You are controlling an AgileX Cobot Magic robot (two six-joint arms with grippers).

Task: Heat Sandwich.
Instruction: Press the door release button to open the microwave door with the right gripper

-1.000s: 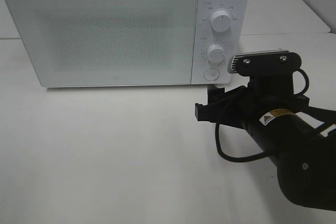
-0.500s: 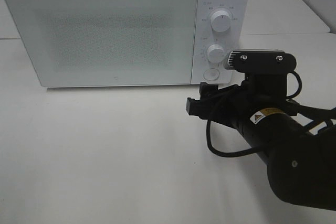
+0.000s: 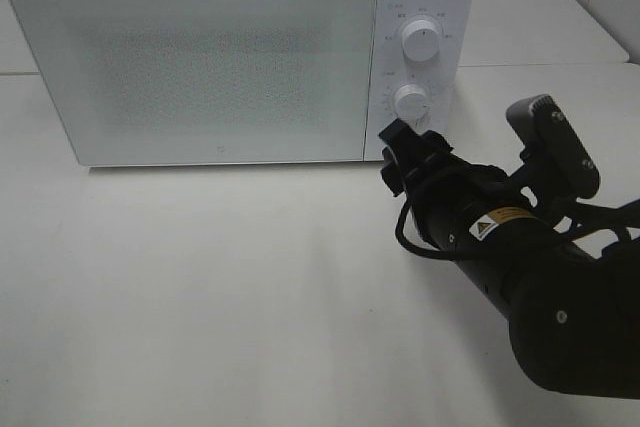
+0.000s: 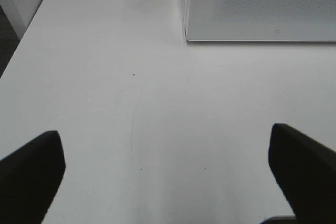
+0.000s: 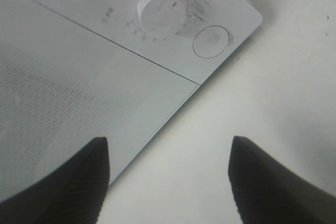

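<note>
- The left gripper (image 4: 164,132) hung above the flat white tabletop (image 4: 131,51). Its two dark fingers (image 4: 31,174) were spread wide, with only bare surface between them and nothing gripped.
- Ahead of those fingers, the left wrist view showed one lower front corner of the white box-shaped microwave oven (image 4: 262,3), which rested on the tabletop.
- In the exterior high view, the microwave's large frosted, speckled door (image 3: 200,57) was closed and took up most of the front.
- The narrow white control panel (image 3: 440,7) sat to the right of the door and carried two round white knobs, the upper knob (image 3: 421,40) directly above the lower knob (image 3: 411,101).
- The right wrist view showed the flat round white button (image 5: 211,42) on the panel below the lower knob, close to the panel's bottom corner.
- The right gripper (image 3: 408,147) was rolled onto its side just in front of the lower part of the control panel. Whether it touched the panel could not be determined.
- Its fingers (image 5: 262,182) were parted, with the door's lower corner and bare tabletop visible between them; they gripped nothing.
- The thick black right arm (image 3: 560,327) extended from the lower right of the exterior view. A yellow warning label (image 3: 492,224) was fixed to it.
- The sandwich could not be located in any view.
</note>
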